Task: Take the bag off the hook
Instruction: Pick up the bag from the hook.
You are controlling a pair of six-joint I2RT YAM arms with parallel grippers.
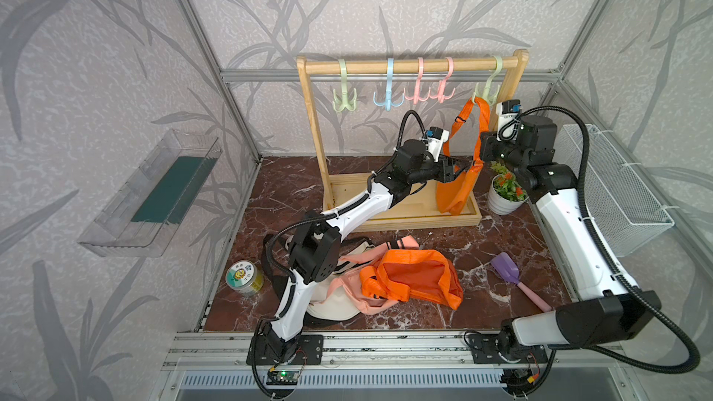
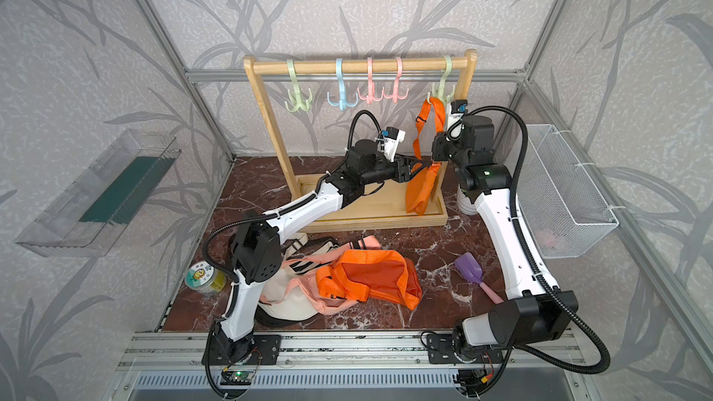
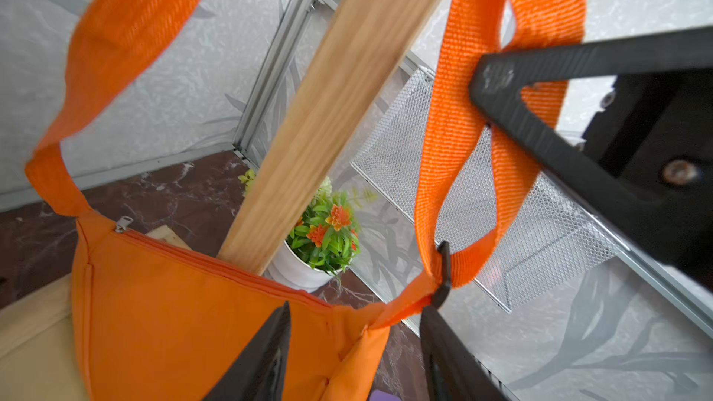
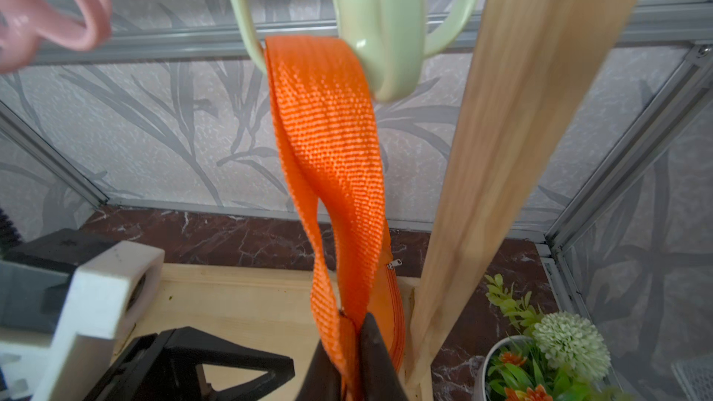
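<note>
In both top views the orange bag (image 1: 455, 190) hangs by its strap (image 1: 482, 125) from the green hook (image 1: 487, 90) above the right gripper (image 1: 479, 156). The left gripper (image 1: 462, 167) is at the bag's top edge. A tin (image 1: 244, 277) bears a printed label too small to read.

Left wrist view: the left gripper's (image 3: 355, 306) jaws stand apart, with the bag's corner between them.

Right wrist view: the right gripper (image 4: 347, 337) pinches the strap below the blurred hook (image 4: 386, 52), which the frame cuts off.

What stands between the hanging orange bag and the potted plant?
The rack's wooden post, seen in the left wrist view, stands between the bag and the plant.
</note>
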